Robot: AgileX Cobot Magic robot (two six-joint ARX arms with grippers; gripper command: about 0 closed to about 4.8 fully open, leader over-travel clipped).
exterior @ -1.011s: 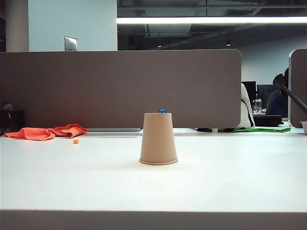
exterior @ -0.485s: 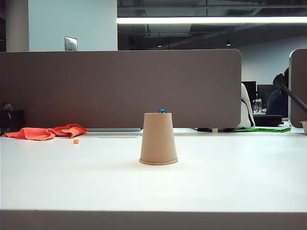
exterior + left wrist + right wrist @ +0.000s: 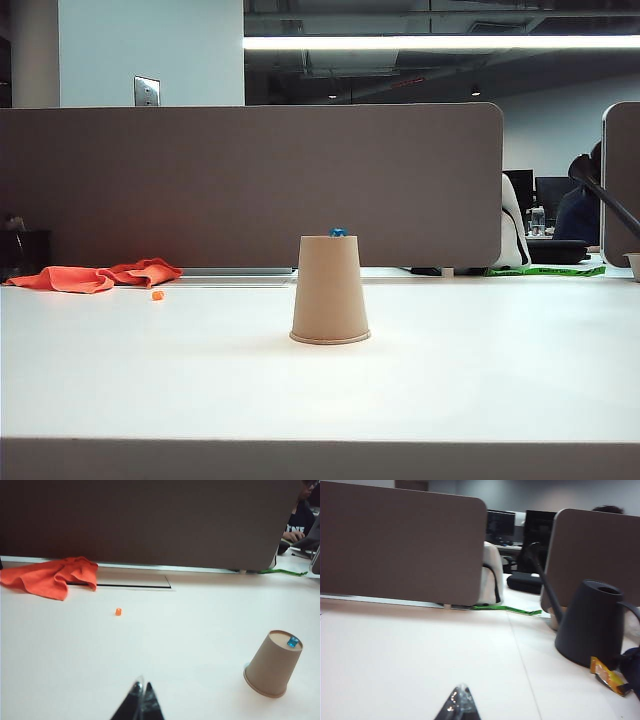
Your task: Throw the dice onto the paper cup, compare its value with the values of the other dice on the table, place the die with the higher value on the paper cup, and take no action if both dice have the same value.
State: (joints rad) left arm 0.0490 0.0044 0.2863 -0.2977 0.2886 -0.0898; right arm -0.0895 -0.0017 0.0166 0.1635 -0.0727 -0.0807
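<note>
The tan paper cup stands upside down mid-table, with the small blue die resting on its flat top. The left wrist view shows the same cup and blue die. The tiny orange die lies on the table far to the cup's left, near the cloth; it also shows as the orange die in the left wrist view. My left gripper is shut and empty, hovering well away from cup and dice. My right gripper is shut and empty over bare table. Neither gripper appears in the exterior view.
An orange cloth lies at the back left, also seen as the cloth. A grey partition closes off the back. A black watering can and an orange wrapper sit at the far right.
Nothing has visibly moved in the exterior view: the cup, the blue die on it and the orange die stay where they were.
</note>
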